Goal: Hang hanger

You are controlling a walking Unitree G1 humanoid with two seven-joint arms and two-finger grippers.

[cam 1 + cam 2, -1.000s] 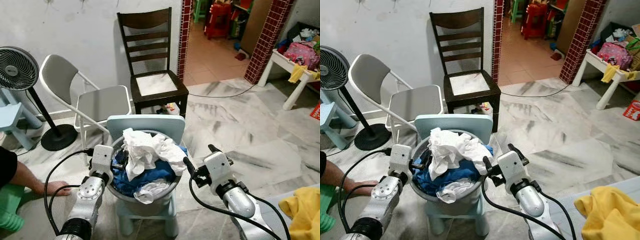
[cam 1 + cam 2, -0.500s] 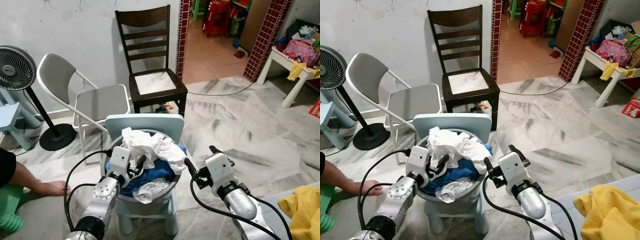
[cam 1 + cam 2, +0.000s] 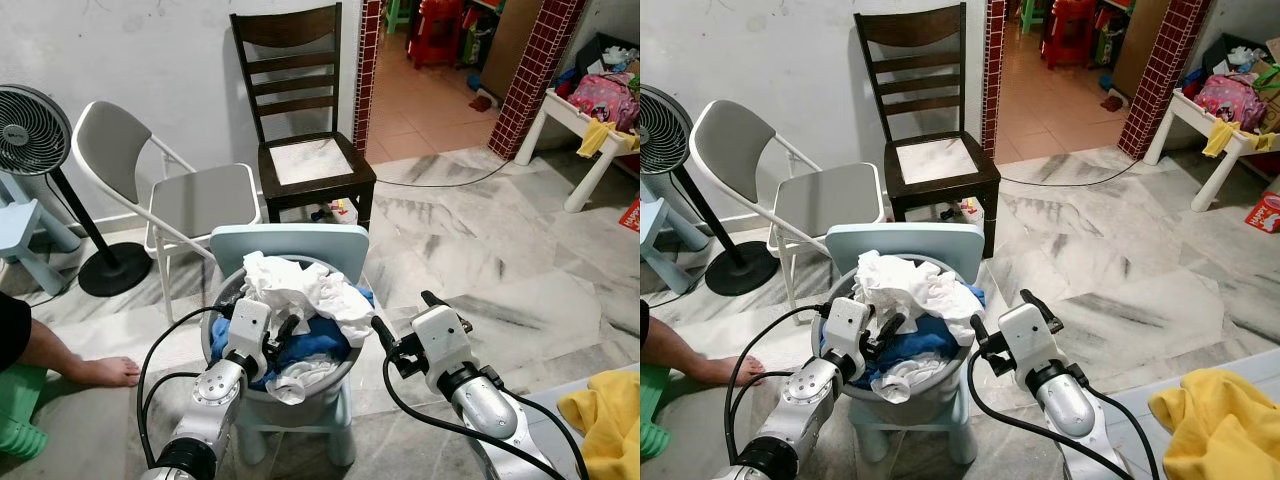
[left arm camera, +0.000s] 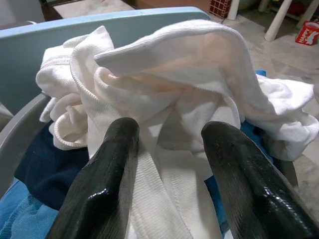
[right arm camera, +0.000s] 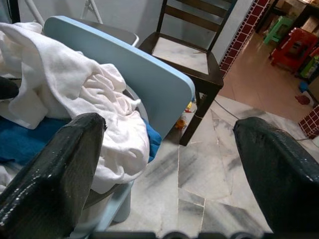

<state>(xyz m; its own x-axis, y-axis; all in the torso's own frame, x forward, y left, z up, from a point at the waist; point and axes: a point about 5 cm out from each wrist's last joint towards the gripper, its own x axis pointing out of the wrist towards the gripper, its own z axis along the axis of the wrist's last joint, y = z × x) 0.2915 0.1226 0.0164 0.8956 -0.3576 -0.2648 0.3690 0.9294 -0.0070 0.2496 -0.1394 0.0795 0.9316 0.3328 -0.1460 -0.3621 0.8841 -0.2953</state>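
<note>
I see the left gripper (image 4: 167, 149) spread against white laundry (image 4: 179, 79), possibly touching; the right gripper (image 3: 400, 325) hovers released.

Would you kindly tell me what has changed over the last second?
The left claw swung in from the basket's outer left rim to over the laundry, open at the white garment, not gripping it. The right claw, also open, stayed beside the basket; the laundry looks undisturbed.

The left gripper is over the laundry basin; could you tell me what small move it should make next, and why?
Probably ease the left gripper forward and close on the white garment: its fingers are open, the cloth lies between them atop the basin, and nothing is held.
</note>
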